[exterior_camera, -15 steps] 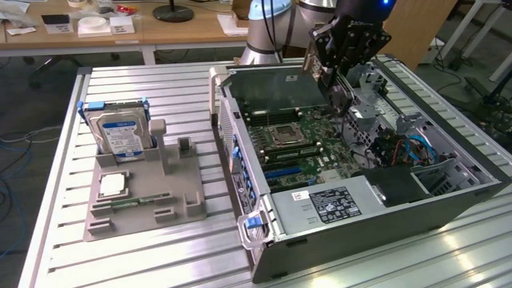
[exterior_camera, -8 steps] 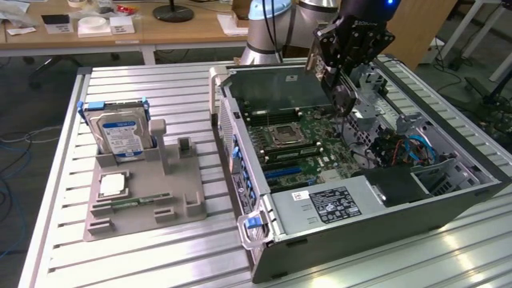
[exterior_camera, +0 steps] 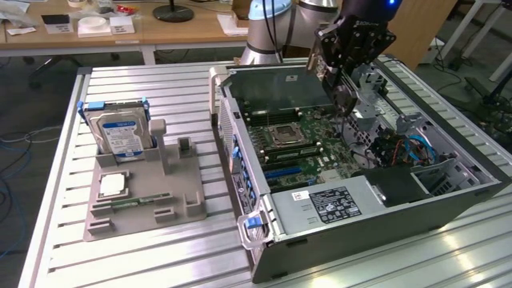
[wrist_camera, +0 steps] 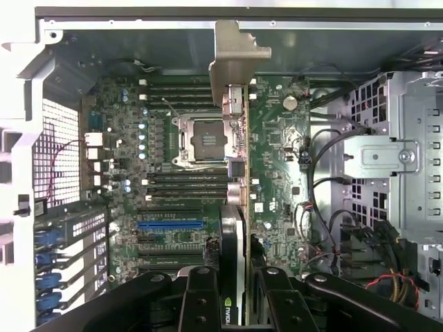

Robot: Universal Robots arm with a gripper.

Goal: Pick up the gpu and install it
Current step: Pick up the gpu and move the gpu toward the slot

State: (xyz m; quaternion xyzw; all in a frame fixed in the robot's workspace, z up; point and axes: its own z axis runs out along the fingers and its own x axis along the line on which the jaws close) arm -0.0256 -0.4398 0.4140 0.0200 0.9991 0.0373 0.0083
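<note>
Hanging over the open case [exterior_camera: 376, 228], the tool [wrist_camera: 239, 297] is clamped narrow on the gpu [wrist_camera: 237, 138] – the card shows edge-on in the wrist view, bracket [wrist_camera: 235, 48] toward the case's back wall. Pick-up looks done: the card is off the table [exterior_camera: 144, 84] and above the motherboard [wrist_camera: 277, 152], beside the socket [wrist_camera: 206, 138]. Seating is left – no slot holds it yet

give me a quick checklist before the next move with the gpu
1. gpu clamped in the tool: ok
2. gpu over the open case: ok
3. blue slot empty: ok
4. gpu in line with the blue slot: not ok, it lies crosswise to it
5. gpu seated: not ok, held above the motherboard
6. cables clear of the way down: cannot tell
</note>
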